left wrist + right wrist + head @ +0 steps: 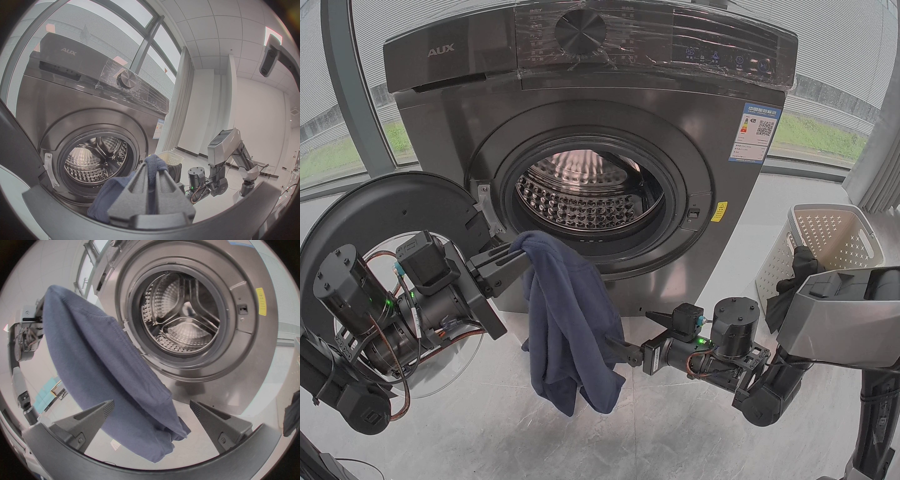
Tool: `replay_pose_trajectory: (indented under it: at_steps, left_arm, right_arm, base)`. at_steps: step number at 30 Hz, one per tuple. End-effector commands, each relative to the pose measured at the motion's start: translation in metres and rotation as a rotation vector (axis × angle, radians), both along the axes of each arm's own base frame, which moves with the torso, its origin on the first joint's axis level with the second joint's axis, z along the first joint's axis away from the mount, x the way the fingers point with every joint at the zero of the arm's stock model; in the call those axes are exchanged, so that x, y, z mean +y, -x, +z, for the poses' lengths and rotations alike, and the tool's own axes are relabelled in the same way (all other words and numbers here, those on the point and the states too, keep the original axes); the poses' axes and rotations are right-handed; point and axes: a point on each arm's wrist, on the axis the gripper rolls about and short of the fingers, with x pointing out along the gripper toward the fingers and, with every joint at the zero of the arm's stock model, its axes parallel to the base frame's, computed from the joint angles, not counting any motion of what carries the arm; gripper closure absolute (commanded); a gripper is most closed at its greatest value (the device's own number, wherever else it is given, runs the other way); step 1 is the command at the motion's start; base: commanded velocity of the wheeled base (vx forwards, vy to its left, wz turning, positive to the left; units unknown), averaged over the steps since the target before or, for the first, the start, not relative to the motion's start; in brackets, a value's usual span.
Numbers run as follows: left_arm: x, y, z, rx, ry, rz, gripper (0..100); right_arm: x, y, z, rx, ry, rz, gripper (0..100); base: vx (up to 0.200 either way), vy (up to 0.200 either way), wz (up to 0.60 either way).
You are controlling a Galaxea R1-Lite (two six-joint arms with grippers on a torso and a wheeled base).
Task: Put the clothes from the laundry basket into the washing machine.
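A blue garment [569, 325] hangs in front of the washing machine [587, 156], below its open drum [587, 187]. My left gripper [515, 259] is shut on the garment's top fold [152, 165], level with the drum's lower rim. My right gripper [615, 349] stands open at the garment's lower right edge, and the blue cloth [109, 371] hangs between and beyond its fingers [93, 415]. The white laundry basket [831, 240] stands on the floor to the right, with a dark garment [794, 281] draped over its near rim.
The round machine door [381, 219] is swung open to the left, behind my left arm. Grey floor [675, 431] lies between the machine and me. Windows run behind the machine, and a curtain [878, 162] hangs at the far right.
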Motion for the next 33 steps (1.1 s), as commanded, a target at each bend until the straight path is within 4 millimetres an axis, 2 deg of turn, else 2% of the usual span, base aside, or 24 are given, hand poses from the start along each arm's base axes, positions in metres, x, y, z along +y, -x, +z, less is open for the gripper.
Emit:
replay_pose_trajectory:
  at_steps: [1,7,11,33]
  left_arm:
    - [0.0,-0.001,0.0,0.002,0.0,0.001,100]
    - [0.0,-0.001,0.0,0.002,0.0,0.001,100]
    - [0.0,0.0,0.0,0.002,0.0,0.0,100]
    - [0.0,-0.001,-0.001,0.004,-0.002,0.001,100]
  right_arm:
    - [-0.001,-0.003,-0.027,0.016,0.022,0.067,0]
    - [0.004,-0.013,-0.04,0.017,0.021,0.071,0]
    - [0.001,-0.03,-0.049,0.0,0.011,0.059,0]
    - [0.031,-0.034,-0.046,-0.056,-0.037,0.151,0]
  base:
    - [0.0,0.0,0.0]
    - [0.0,0.0,0.0]
    - [0.0,0.0,0.0]
    - [0.0,0.0,0.0]
